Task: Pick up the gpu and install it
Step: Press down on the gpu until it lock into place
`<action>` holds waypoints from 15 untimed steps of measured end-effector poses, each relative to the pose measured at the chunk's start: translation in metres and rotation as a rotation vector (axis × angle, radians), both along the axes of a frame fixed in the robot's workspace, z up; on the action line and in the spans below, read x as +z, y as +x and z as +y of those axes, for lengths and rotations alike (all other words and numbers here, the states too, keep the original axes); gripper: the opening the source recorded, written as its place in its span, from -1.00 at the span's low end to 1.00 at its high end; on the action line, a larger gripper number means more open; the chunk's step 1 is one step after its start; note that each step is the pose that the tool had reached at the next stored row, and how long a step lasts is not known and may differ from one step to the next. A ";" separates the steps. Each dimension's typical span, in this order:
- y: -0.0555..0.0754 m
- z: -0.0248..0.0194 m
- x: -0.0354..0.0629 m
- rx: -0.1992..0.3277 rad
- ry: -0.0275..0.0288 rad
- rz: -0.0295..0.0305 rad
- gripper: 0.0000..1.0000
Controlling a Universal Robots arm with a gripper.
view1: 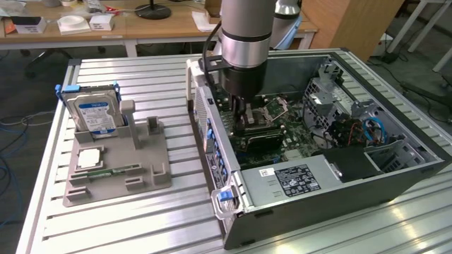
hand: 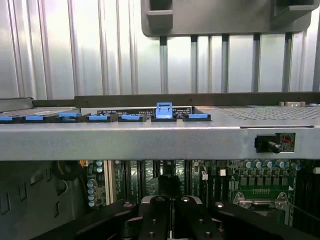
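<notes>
The gripper (view1: 244,117) is seen with its dark fingers (hand: 159,220) pressed fully together, reaching down into the open computer case (view1: 297,206) at the centre of the exterior view. The gpu (view1: 263,141), a thin dark card, lies just below the fingers on the green motherboard (view1: 279,127); whether it is gripped cannot be told. The arm (view1: 246,32) stands vertical, a smooth grey cylinder. A ribbed aluminium table (view1: 141,217) carries a grey plastic fixture (view1: 116,182) holding a silver hard drive (view1: 95,112) at left.

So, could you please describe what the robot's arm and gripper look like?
The arm is a thick grey cylinder with a shiny silver band and a black wrist section. A black cable runs along it. The gripper is black, with small screws on its fingers.
</notes>
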State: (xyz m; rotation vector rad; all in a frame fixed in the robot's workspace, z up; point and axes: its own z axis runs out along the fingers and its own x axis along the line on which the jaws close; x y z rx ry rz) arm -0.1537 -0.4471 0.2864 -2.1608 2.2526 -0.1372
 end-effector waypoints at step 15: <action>-0.003 0.0157 0.0001 0.001 0.0000 0.0525 -0.80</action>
